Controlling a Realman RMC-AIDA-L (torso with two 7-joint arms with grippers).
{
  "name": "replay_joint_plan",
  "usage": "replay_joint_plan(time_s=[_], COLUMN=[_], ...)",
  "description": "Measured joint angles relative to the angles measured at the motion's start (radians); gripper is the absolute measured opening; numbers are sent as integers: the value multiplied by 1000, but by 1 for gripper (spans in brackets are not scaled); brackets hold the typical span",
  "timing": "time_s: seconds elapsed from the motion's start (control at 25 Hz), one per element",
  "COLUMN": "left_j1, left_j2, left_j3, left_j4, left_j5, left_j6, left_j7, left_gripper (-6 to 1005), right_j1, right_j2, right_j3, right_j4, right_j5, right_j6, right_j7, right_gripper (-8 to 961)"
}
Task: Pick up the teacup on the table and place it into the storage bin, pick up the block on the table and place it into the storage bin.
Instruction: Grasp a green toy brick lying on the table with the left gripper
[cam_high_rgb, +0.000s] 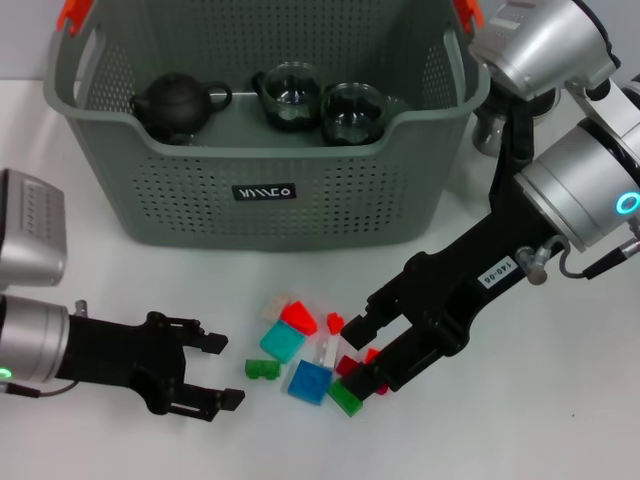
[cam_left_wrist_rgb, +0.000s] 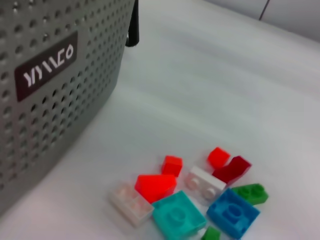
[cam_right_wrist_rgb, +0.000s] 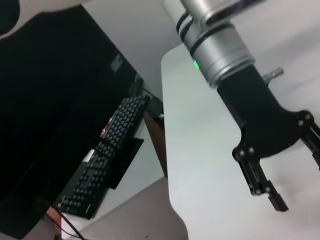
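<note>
1. Our right gripper (cam_high_rgb: 368, 352) is raised well above the white table (cam_high_rgb: 560, 420), its black fingers spread apart at the right edge of a cluster of small building blocks, with a dark red block (cam_high_rgb: 349, 365) and a green block (cam_high_rgb: 346, 397) below the fingertips; neither finger touches a block.
2. Our left gripper (cam_high_rgb: 226, 372) rests near the table on the left side, fingers apart and holding nothing, pointing toward the cluster and close to a small green block (cam_high_rgb: 262, 369).
3. The blocks lie in front of the storage bin (cam_high_rgb: 270, 215): a teal block (cam_high_rgb: 282, 342), a blue block (cam_high_rgb: 309, 381), a bright red block (cam_high_rgb: 299, 317), a clear pale block (cam_high_rgb: 275, 303) and a white block (cam_high_rgb: 325, 352) among them.
4. The grey-green perforated bin stands at the back of the table, orange clips at its handles and a black label (cam_high_rgb: 264, 192) on its front wall.
5. Inside it we see a dark teapot (cam_high_rgb: 178, 103) at the left and two glass teacups (cam_high_rgb: 288, 95) side by side to its right.
6. The left wrist view shows the bin's labelled wall and the block cluster near it; the right wrist view shows our left arm's open fingers above the table, with a keyboard (cam_right_wrist_rgb: 102, 160) beyond the edge.
</note>
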Motion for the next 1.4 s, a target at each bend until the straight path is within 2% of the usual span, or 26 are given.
replay_joint_plan(time_s=[0.2,0.56,1.04,1.4], left_j1=[0,-6,-7,0], left_j2=[-14,-17,-44,-46], left_j3=[10,10,2,-1], left_j4=[-14,-15,-21,-49], left_j5=[-1,-9,-13,-35], left_j6=[-49,-60,-68,-87], left_j7=[35,64,111,145], left_gripper=[792,783,771,762], right_j1=[-2,-2,-4,-4], right_j2=[0,0,-2,-3], right_j3=[9,25,29,37], right_j4=[-1,0,-4,-4], right_j5=[9,9,10,10], right_j6=[4,14,15,15], right_j7=[1,-2,-5,-8], right_gripper=[703,704,704,704])
